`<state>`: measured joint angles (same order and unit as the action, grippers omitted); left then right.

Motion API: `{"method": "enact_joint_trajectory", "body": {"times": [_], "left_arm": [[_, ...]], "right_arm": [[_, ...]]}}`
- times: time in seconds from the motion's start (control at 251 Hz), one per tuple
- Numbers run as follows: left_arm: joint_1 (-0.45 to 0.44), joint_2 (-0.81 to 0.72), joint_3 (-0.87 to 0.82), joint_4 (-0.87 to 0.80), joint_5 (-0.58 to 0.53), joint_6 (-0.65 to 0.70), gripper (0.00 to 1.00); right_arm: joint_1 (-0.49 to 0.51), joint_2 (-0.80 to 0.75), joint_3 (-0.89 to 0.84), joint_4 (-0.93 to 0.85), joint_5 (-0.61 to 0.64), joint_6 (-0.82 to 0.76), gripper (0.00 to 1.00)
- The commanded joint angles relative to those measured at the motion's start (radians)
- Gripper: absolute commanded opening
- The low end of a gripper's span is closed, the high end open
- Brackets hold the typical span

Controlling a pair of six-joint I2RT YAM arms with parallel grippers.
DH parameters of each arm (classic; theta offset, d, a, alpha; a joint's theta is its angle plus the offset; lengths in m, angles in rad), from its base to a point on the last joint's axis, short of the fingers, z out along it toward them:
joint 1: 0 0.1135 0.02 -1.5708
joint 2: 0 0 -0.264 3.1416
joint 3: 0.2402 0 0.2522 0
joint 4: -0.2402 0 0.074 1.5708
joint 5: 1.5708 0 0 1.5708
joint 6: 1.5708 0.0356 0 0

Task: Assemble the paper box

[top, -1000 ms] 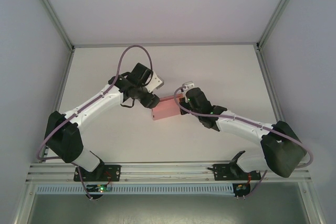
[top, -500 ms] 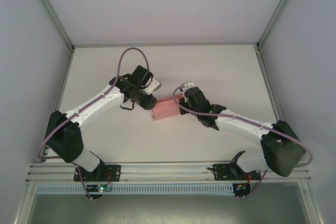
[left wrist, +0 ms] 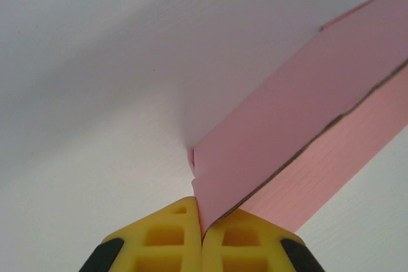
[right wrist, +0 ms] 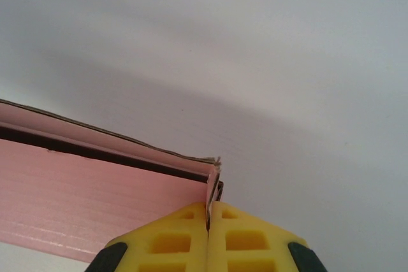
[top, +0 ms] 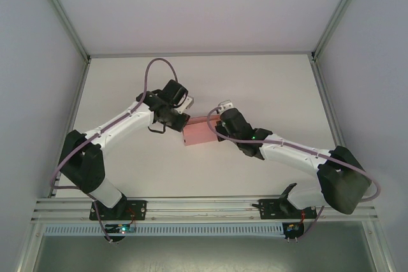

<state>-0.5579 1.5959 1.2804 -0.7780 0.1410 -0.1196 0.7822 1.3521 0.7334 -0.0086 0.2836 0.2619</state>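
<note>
So the pink paper box [top: 199, 133] is roughly at the middle of the white surface [top: 274, 87], well away from all four edges, right between the two arms. The left fingers [left wrist: 210, 243] are clamped tight on a thin pink card edge at the box's left end, and from the left wrist view you can see a panel angling away with a raw cardboard edge running along it. The right fingers [right wrist: 213, 227] are pinched on the box's right corner, where two card layers meet with a dark gap between them.
</note>
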Motion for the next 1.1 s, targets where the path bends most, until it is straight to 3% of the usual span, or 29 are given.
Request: {"method": "enact_joint_trajectory", "body": {"times": [0.0, 0.108, 0.299, 0.475, 0.607, 0.858, 0.982, 1.097], "left_arm": [[0.013, 0.042, 0.051, -0.07, 0.015, -0.066, 0.0], [0.034, 0.063, 0.098, -0.13, 0.057, -0.111, 0.0], [0.115, 0.117, 0.101, -0.127, 0.287, -0.33, 0.0], [0.122, 0.113, 0.118, -0.128, 0.289, -0.399, 0.0], [0.117, 0.113, 0.102, -0.15, 0.205, -0.399, 0.0], [0.099, 0.038, -0.043, 0.042, 0.196, -0.57, 0.0], [0.069, 0.01, -0.045, 0.046, 0.152, -0.581, 0.0], [0.067, -0.008, -0.036, 0.079, 0.192, -0.595, 0.0]], "right_arm": [[0.031, 0.017, -0.006, -0.089, 0.068, -0.02, 0.0], [0.062, 0.026, -0.005, -0.102, 0.126, -0.025, 0.0], [0.125, 0.057, -0.01, -0.092, 0.198, -0.014, 0.0], [0.149, 0.086, -0.008, -0.089, 0.209, -0.003, 0.0], [0.155, 0.084, -0.009, -0.079, 0.216, 0.003, 0.0], [0.179, 0.089, -0.008, -0.063, 0.257, 0.047, 0.0], [0.201, 0.088, -0.014, -0.062, 0.3, 0.069, 0.0], [0.216, 0.077, -0.027, -0.038, 0.32, 0.06, 0.0]]}}
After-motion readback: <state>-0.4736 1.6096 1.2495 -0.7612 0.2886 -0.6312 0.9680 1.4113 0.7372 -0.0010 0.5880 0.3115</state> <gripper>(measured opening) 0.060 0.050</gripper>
